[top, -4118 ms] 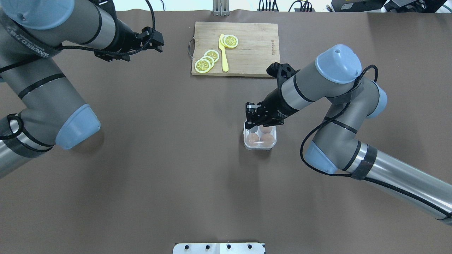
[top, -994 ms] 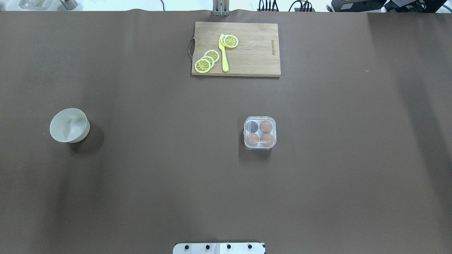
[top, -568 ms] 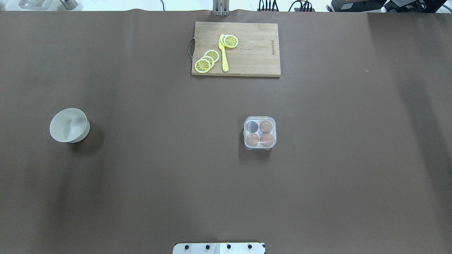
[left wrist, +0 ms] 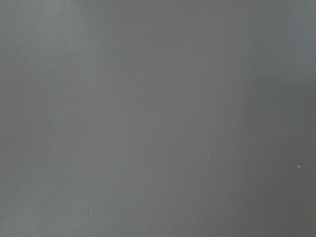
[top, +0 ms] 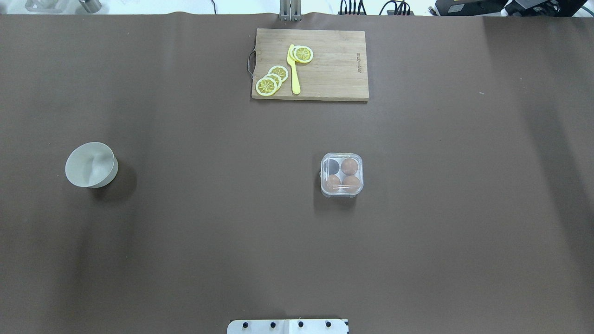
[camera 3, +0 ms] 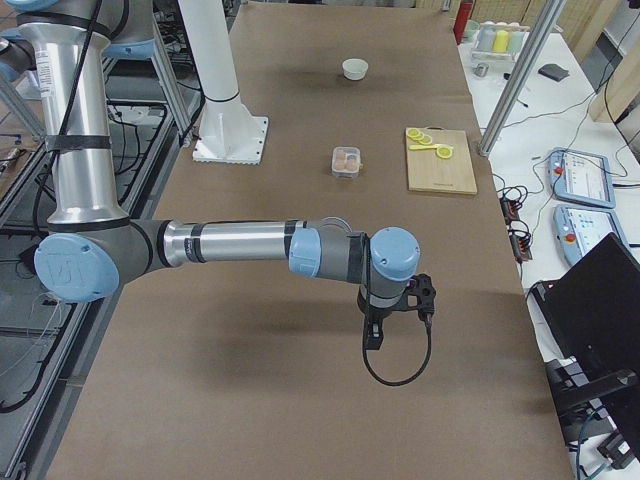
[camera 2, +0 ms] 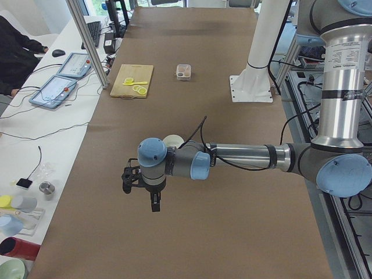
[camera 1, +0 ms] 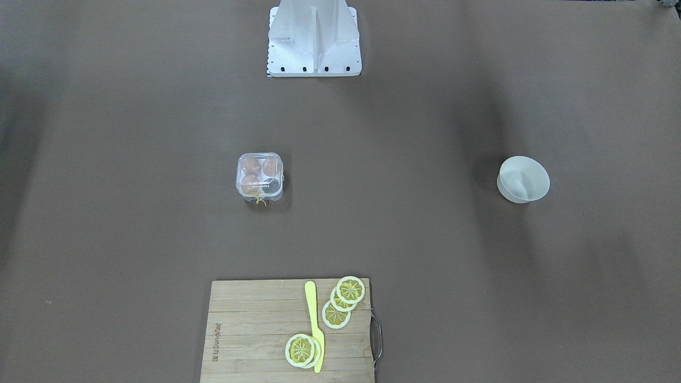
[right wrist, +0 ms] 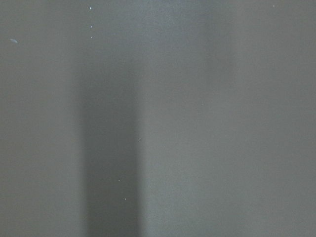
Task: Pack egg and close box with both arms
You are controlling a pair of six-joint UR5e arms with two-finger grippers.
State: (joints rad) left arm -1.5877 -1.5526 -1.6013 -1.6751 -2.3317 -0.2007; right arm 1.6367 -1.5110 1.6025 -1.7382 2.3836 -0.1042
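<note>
**Brown table with box near its middle**

Lid down, the box holds 3 eggs in its 4 cups. The left gripper hangs over the table end beyond the bowl, the right gripper over the other end, both well apart from the box. Whether either's jaws stand apart or together cannot be told.

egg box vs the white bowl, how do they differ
The box is square and clear; the bowl is round and opaque white. The box holds three eggs under its lid, with one cup bare; the bowl is open-topped and looks empty. The box sits on the robot's right half of the table, the bowl on its left. Both rest on the table, untouched.
</note>
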